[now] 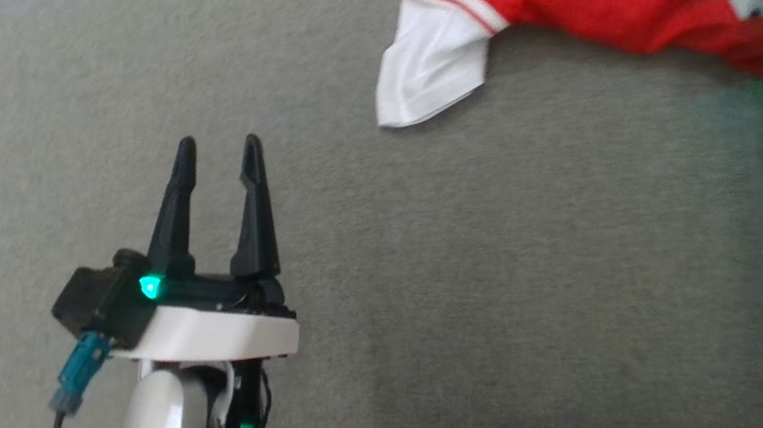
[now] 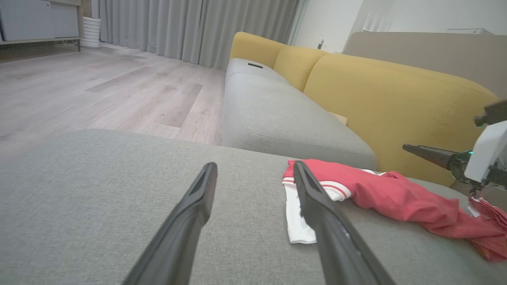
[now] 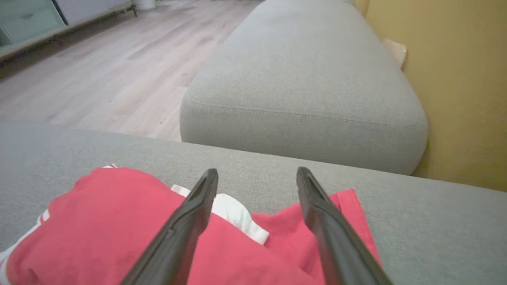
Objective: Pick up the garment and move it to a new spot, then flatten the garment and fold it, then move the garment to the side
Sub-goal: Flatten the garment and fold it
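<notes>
- The left gripper (image 1: pixel 217 142) stands with its two dark fingers spread and nothing between them. It is over bare fabric in the near left part of the grey cushion (image 1: pixel 439 274).
- A green light glows at the base of the left gripper's fingers, and a dark cable hangs from a teal plug on its side.
- The right gripper (image 3: pixel 257 171) is also spread wide and grips nothing. Its fingers hang over the garment (image 3: pixel 119 221), and whether they touch the cloth cannot be told.
- In the head view the right gripper's pale housing covers part of the garment at the right edge of the cushion.
- The garment is red with white sleeves and red-and-white striped trim. It lies crumpled in the far right part of the cushion, just short of the cushion's far edge.
- One white sleeve lies flat on the cushion with its open end toward the left side, well apart from the left gripper.
- A second grey cushion (image 3: pixel 305 79) sits beyond the far edge, with a narrow gap between the two.
- A yellow backrest (image 2: pixel 396 103) runs along the right side of both cushions.
- A pale wooden floor (image 2: pixel 99 91) lies to the left of the cushions, with grey curtains (image 2: pixel 178 27) behind it.
</notes>
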Tool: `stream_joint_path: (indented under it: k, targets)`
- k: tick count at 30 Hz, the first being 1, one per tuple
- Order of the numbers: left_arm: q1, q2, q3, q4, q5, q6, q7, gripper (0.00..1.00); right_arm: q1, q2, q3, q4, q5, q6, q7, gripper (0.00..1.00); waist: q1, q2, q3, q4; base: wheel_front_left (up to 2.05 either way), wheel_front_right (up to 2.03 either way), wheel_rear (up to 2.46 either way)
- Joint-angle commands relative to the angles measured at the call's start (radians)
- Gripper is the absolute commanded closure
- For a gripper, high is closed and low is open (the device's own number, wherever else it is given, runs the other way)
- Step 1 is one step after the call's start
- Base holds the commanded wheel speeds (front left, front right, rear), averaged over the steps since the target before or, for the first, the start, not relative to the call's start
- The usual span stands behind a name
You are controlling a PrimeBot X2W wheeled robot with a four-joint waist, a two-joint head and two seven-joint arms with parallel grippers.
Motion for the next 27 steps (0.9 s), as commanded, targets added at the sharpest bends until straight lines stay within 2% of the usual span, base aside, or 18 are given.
stream_joint_path:
  k: [1,8,16,22,23,24,25,27]
  targets:
    - [-0.040,0.008,0.015,-0.031,-0.010,0.003,-0.005,0.00,-0.066,-0.022,0.040,0.016,0.002,-0.001,0.021,0.00,-0.0001,0.0000,0.053,0.058,0.00,0.00,0.00]
    - [-0.061,0.008,-0.014,-0.042,-0.032,0.015,-0.005,0.00,-0.187,-0.086,0.154,0.183,0.032,-0.001,0.101,0.00,-0.0001,0.0000,0.095,0.103,0.00,0.00,0.00]
    - [-0.068,0.008,-0.032,-0.048,-0.047,0.027,-0.005,0.00,-0.255,-0.121,0.267,0.281,0.077,-0.001,0.095,0.00,-0.0001,0.0000,0.115,0.121,0.00,0.00,0.00]
    - [-0.071,0.008,-0.040,-0.049,-0.055,0.032,-0.005,0.00,-0.283,-0.132,0.298,0.342,0.099,-0.001,0.103,0.00,-0.0001,0.0000,0.119,0.125,0.00,0.00,0.00]
    - [-0.071,0.008,-0.041,-0.049,-0.056,0.033,-0.005,0.00,-0.287,-0.131,0.304,0.353,0.104,-0.001,0.109,0.16,-0.0001,0.0000,0.119,0.125,0.00,0.00,0.00]
    - [-0.071,0.008,-0.042,-0.049,-0.056,0.034,-0.005,0.00,-0.289,-0.130,0.310,0.363,0.110,-0.001,0.114,0.73,-0.0001,0.0000,0.119,0.125,0.00,0.00,0.00]
    - [-0.071,0.008,-0.043,-0.048,-0.057,0.034,-0.005,0.00,-0.292,-0.130,0.318,0.370,0.118,-0.001,0.119,1.00,-0.0001,0.0000,0.120,0.125,0.00,0.00,0.00]
    - [-0.071,0.008,-0.042,-0.047,-0.056,0.034,-0.005,0.00,-0.295,-0.130,0.333,0.381,0.133,-0.001,0.125,1.00,-0.0001,0.0000,0.119,0.123,0.00,0.00,0.00]
